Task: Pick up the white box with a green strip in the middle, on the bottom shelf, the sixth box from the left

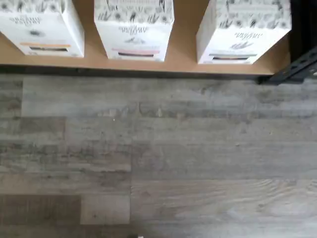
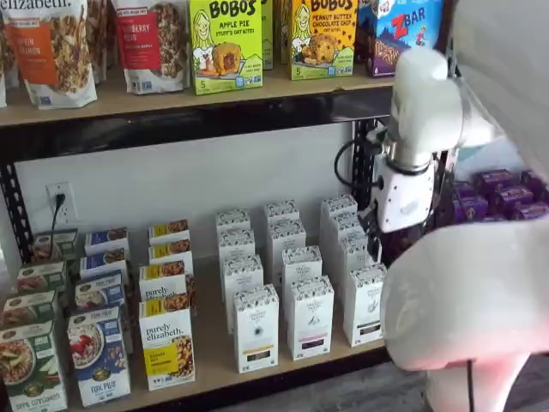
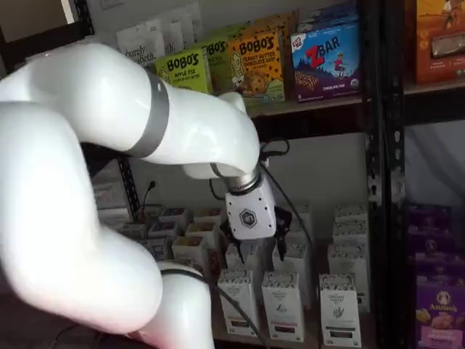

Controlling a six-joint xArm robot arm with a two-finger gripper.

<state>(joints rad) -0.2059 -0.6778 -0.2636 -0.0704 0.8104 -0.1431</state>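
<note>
The white box [image 2: 364,305] stands at the front right end of the bottom shelf [image 2: 214,365], last in a row of three white cartons, below and farther into the shelf than the end effector [image 3: 253,243], whose black fingers show without telling whether they are apart. Readable nearby: "purely elizabeth" [image 2: 166,345] granola, "Fox Pals" [image 2: 99,354], "BOBO'S" [image 2: 226,43] and "ZBAR" [image 2: 406,30] above. Grey plank floor [image 1: 158,158] lies before the tan board.

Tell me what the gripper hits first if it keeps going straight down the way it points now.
Likely the grey plank floor in front of the bottom shelf. The gripper hangs pointing down over it, short of the white box.
</note>
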